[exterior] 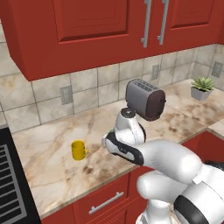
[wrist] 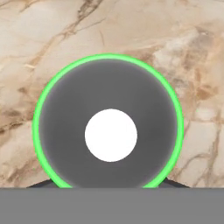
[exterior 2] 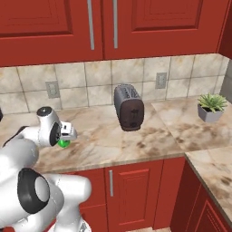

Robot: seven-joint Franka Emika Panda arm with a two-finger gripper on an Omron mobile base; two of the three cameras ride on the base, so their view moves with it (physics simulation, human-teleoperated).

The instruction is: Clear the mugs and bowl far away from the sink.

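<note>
- In the hand view we look straight down into the green mug [wrist: 43, 109]: a bright green rim ringing a grey inside with a white disc at its centre, and marbled counter [wrist: 109, 26] around it. Two dark finger tips [wrist: 41, 184] peek out on either side of the rim at the bottom; whether the jaws press on the mug or stand off it we cannot tell.
- From the right base view we see the gripper [exterior 2: 68, 136] low over the counter's [exterior 2: 113, 140] front part, with a sliver of the green mug [exterior 2: 63, 143] showing beneath the hand.
- The left base view hides that mug behind the arm, but it gives us the yellow mug [exterior: 78, 150], upright on the counter [exterior: 48, 166] left of the wrist and apart from it.
- Farther back, both base views show the dark brown toaster [exterior 2: 129, 108] standing on the counter.
- Farthest right sits a small potted plant [exterior 2: 211, 107] in a grey pot, near the tiled wall [exterior 2: 90, 86].
</note>
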